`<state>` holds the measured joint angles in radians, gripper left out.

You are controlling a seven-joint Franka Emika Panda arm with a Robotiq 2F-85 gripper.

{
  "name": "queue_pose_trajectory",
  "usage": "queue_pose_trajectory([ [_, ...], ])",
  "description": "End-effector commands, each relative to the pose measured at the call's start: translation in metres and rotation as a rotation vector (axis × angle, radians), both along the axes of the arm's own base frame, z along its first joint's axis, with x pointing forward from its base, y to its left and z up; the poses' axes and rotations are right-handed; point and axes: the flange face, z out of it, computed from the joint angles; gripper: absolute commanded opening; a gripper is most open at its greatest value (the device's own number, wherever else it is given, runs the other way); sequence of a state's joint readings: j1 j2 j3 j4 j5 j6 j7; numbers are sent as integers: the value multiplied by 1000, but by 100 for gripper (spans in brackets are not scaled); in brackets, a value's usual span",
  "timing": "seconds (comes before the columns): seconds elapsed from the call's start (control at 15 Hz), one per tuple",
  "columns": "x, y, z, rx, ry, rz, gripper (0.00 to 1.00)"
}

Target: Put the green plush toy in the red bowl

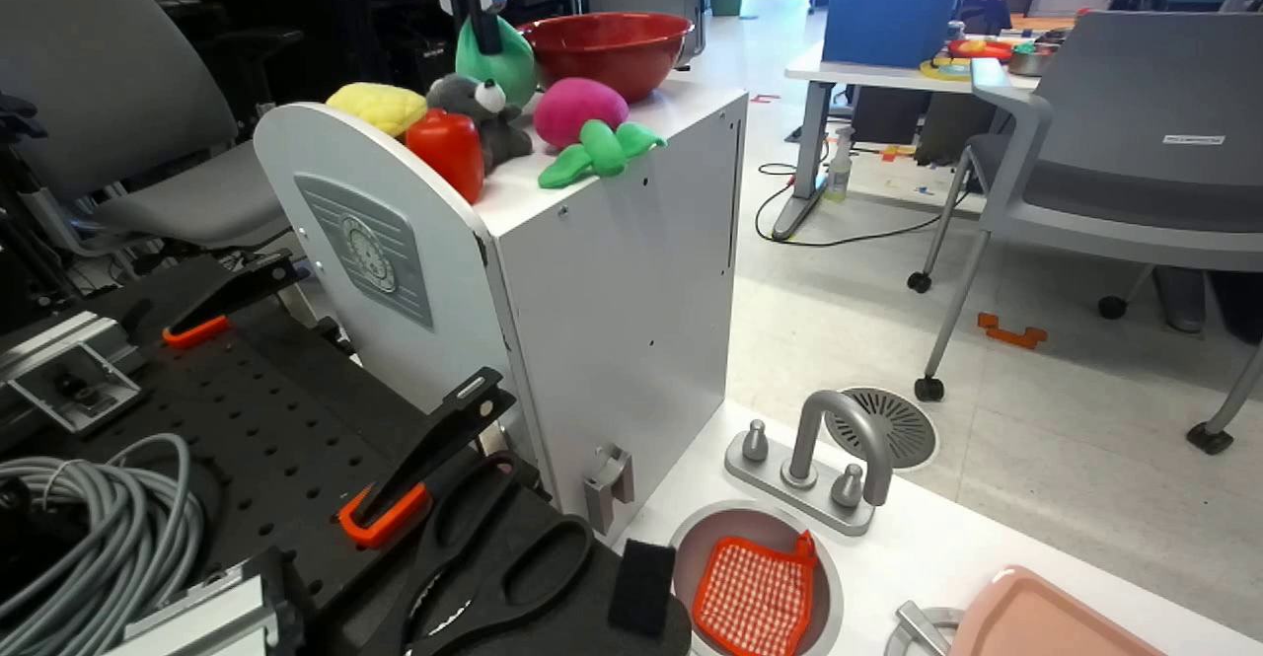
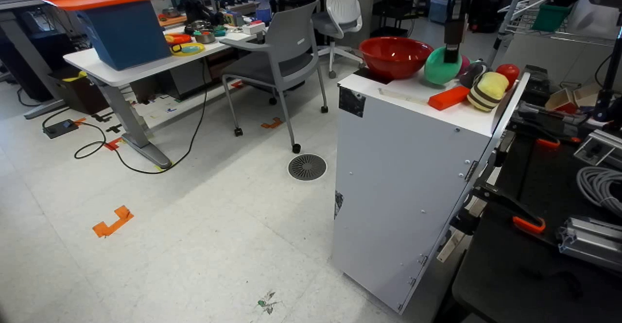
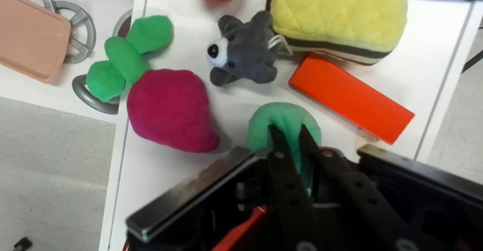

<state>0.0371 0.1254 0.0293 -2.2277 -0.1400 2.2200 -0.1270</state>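
Left to right in an exterior view, the red bowl (image 2: 388,68) sat just left of the fingers (image 2: 454,52). Next over, the gripper (image 3: 287,128) was pinched on the green plush toy (image 2: 440,73), which bulged out below their tips; couldn't tell if it touched the white top (image 3: 162,175). The grey plush (image 2: 469,76) and yellow plush (image 2: 487,90) were off to the fingers' right. imo the coming move hung on that bowl rim: the toy's underside looked lower, so straight up first, then left.
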Motion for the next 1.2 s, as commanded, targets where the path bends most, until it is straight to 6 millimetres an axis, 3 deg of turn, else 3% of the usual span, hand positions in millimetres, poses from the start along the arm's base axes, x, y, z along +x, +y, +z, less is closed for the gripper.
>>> queue_pose_trajectory([
  [0.0,-8,8,14,-20,-26,49,3],
  [0.6,-14,15,30,-34,-61,77,3],
  [1.13,-20,-1,76,-75,-167,37,3],
])
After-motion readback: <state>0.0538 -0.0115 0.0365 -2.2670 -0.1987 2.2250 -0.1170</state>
